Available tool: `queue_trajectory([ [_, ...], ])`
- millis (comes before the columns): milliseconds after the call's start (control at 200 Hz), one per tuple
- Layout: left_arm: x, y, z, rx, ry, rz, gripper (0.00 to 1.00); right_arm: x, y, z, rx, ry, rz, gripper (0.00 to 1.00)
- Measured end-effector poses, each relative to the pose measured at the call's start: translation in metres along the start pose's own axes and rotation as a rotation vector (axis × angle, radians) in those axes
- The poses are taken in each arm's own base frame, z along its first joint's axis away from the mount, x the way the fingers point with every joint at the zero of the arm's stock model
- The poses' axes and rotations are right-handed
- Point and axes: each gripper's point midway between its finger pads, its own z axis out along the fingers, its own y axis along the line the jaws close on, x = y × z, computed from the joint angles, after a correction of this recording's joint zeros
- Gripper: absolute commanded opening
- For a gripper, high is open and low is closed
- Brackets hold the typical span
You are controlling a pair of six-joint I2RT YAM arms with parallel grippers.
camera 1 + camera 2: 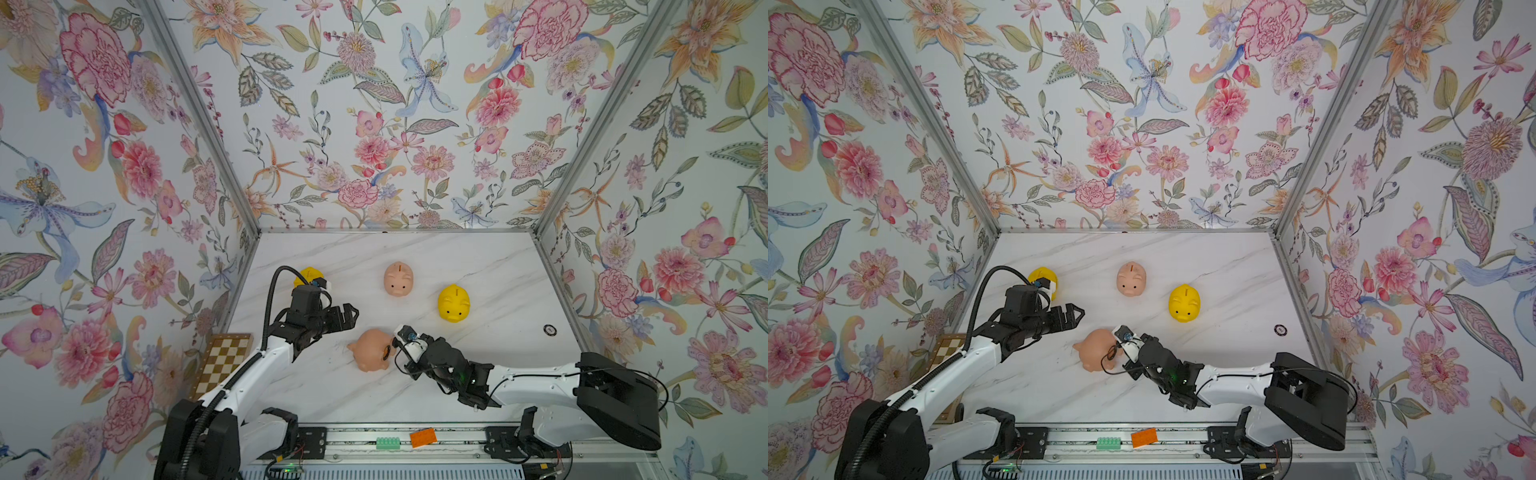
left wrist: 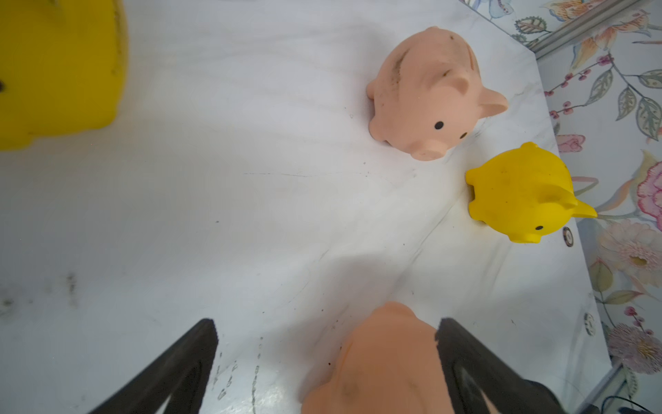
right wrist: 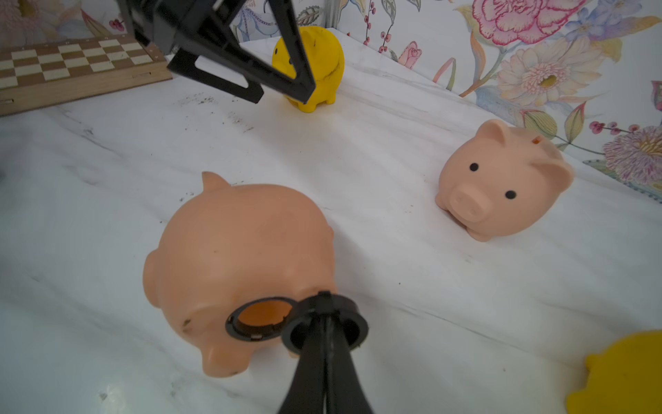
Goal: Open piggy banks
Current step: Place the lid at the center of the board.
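Observation:
A peach-pink piggy bank (image 1: 368,351) (image 3: 243,251) lies on its side mid-table, its round belly hole (image 3: 259,315) uncovered inside a black ring. My right gripper (image 3: 324,315) (image 1: 390,353) is shut on a black plug (image 3: 349,308) just beside that hole. My left gripper (image 1: 349,318) (image 2: 327,322) hangs open in the air behind the pig, with nothing between its fingers. Another pink piggy bank (image 1: 398,279) and a yellow one (image 1: 454,303) stand upright behind. A second yellow piggy bank (image 1: 309,274) at the back left is partly hidden by the left arm.
A loose black plug (image 1: 549,329) lies near the right wall. A folded chessboard (image 1: 222,361) lies flat at the left edge. A green brick (image 1: 388,442) and an orange brick (image 1: 423,437) sit on the front rail. Floral walls close in three sides.

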Motion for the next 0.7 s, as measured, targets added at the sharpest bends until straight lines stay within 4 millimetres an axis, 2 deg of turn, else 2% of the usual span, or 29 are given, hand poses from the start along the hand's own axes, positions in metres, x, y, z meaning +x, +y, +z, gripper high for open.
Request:
queue_trajectory([
  [130,-0.011,0.008,-0.015,-0.070,-0.057,0.004,0.99,-0.034,-0.025,0.007,0.011,0.012,0.067,0.00],
  [290,-0.012,0.016,-0.021,-0.125,-0.059,0.001,0.99,-0.049,-0.047,0.027,0.000,0.114,0.126,0.00],
  [425,-0.014,0.027,-0.031,-0.195,-0.078,-0.002,0.99,-0.047,-0.052,0.060,-0.033,0.235,0.160,0.00],
  [520,-0.020,0.033,-0.045,-0.240,-0.131,-0.007,0.99,-0.041,-0.052,0.092,-0.040,0.330,0.184,0.00],
  [696,-0.029,0.040,-0.068,-0.297,-0.215,-0.022,0.99,-0.017,-0.054,0.143,-0.016,0.467,0.240,0.00],
])
